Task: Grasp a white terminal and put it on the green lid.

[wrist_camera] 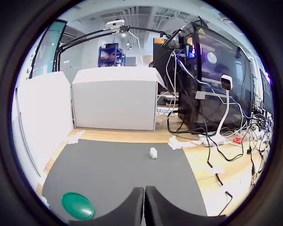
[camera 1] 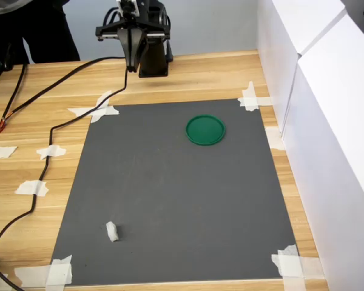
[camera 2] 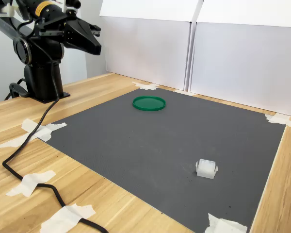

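A tiny white terminal (camera 1: 112,231) lies on the grey mat near its front left corner in the first exterior view; it also shows as the white terminal (camera 2: 206,168) in the second exterior view and the white terminal (wrist_camera: 153,153) in the wrist view. The green lid (camera 1: 205,130) rests flat on the mat's far right part, seen too as the green lid (camera 2: 149,103) and the green lid (wrist_camera: 78,205). My gripper (camera 1: 131,65) hangs shut and empty above the table's far edge, beside the arm's base and far from both; its gripper (camera 2: 96,43) tips point toward the mat, and the gripper (wrist_camera: 144,189) fingers meet.
The grey mat (camera 1: 176,200) is taped to the wooden table at its corners. A black cable (camera 1: 45,154) runs along the first exterior view's left side. White panels (camera 1: 327,121) wall off the first exterior view's right. The arm's black base (camera 1: 153,60) stands behind the mat.
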You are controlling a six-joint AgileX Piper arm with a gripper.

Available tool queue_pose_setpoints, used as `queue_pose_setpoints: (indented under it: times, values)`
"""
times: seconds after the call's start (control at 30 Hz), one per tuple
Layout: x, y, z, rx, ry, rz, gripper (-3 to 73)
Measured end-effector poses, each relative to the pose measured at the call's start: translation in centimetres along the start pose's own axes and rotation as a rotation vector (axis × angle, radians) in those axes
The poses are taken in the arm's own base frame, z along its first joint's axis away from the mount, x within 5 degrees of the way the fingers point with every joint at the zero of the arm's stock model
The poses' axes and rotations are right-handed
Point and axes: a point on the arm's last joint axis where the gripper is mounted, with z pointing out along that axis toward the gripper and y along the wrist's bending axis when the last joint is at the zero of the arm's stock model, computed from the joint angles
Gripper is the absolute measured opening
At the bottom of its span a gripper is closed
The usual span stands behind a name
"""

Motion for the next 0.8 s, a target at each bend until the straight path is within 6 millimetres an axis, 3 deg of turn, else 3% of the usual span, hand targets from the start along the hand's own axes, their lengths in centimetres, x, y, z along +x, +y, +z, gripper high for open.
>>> queue_pose_setpoints:
  times: [0.37, 0.8]
  values:
    - [-6.3, 0.1, 2.6, -0.138, 0.395, -0.078, -1.6]
    - [-9.2, -0.9, 7.8, -0.149, 0.655, -0.175, -1.2]
